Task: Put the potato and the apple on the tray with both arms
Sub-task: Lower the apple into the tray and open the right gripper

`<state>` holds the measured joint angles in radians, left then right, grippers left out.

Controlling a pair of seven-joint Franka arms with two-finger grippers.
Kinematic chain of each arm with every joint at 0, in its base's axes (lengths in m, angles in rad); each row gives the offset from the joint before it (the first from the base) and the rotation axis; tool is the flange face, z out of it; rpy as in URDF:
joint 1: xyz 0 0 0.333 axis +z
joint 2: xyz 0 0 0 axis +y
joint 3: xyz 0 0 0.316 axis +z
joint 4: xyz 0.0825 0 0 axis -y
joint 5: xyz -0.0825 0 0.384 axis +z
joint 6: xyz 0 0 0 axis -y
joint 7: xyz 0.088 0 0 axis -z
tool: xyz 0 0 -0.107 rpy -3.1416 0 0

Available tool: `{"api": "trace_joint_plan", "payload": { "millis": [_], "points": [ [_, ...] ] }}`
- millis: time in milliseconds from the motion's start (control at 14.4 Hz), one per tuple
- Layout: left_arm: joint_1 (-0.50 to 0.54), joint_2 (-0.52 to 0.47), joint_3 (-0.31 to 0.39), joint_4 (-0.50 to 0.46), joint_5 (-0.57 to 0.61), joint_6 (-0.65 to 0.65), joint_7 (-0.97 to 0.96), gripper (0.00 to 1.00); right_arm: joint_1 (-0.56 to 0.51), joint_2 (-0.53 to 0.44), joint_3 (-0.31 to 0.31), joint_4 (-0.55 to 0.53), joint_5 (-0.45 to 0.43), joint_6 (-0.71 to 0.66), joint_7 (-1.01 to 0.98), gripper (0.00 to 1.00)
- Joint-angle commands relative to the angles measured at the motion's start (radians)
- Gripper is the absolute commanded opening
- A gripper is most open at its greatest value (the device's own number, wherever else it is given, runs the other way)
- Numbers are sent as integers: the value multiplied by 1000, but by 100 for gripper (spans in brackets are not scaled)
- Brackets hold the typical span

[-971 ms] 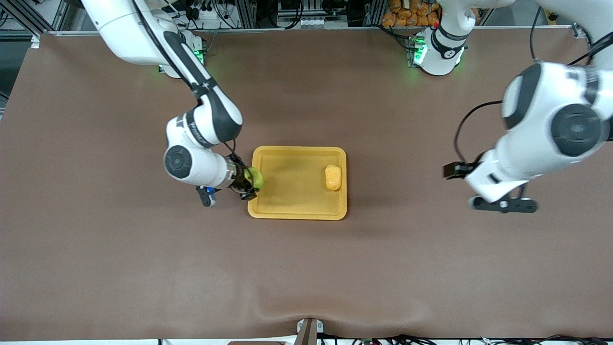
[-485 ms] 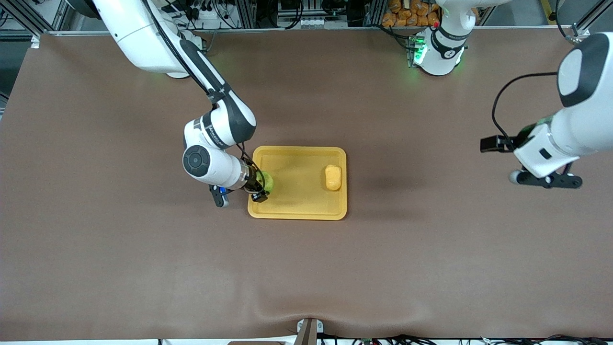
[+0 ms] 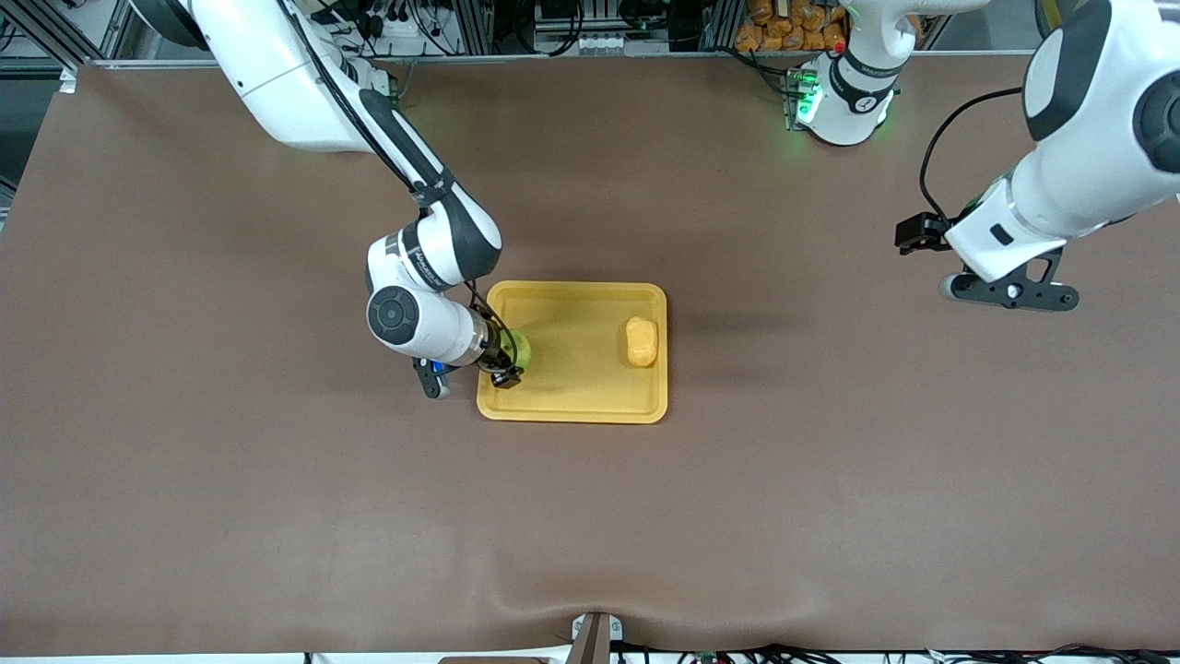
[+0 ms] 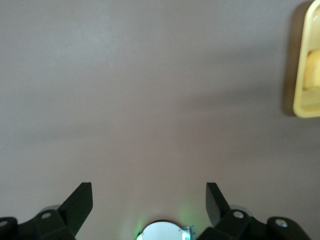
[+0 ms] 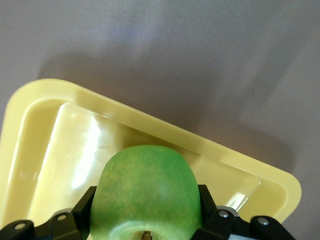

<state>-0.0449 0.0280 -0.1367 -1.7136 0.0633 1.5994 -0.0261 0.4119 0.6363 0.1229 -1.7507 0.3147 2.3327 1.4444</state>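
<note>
1. My right gripper [image 3: 505, 361] is clamped on the apple [image 3: 517, 348], one finger on each side, over the tray [image 3: 572, 406] at the end toward the right arm.
2. In the right wrist view the apple [image 5: 146, 192] sits between the fingers [image 5: 84, 206], with the tray floor directly beneath it and the rim [image 5: 150, 120] just ahead.
3. I judge the coming move is simply straight down and release; the apple needs no sideways travel.
4. The potato [image 3: 641, 341] lies on the tray at the end toward the left arm, well apart from my right gripper, its long axis running toward the front camera.
5. My left gripper [image 3: 1009, 293] hangs spread and empty over bare table, well apart from the tray.
</note>
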Motion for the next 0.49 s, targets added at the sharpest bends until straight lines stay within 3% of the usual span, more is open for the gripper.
{"api": "trace_joint_plan", "payload": {
  "millis": [0, 139, 208, 416],
  "points": [
    [-1, -17, 75, 75, -14, -3, 73, 100, 15, 11, -9, 17, -8, 4, 22, 4],
    [5, -20, 98, 95, -16, -12, 92, 100, 13, 16, -9, 17, -8, 1, 22, 49],
    [13, -43, 100, 95, -14, -36, 92, 100, 13, 16, -9, 17, -8, 1, 24, 99],
    [26, -74, 101, 106, -2, -105, 92, 100, 8, 13, -9, 20, -9, -9, 22, 100]
  ]
}}
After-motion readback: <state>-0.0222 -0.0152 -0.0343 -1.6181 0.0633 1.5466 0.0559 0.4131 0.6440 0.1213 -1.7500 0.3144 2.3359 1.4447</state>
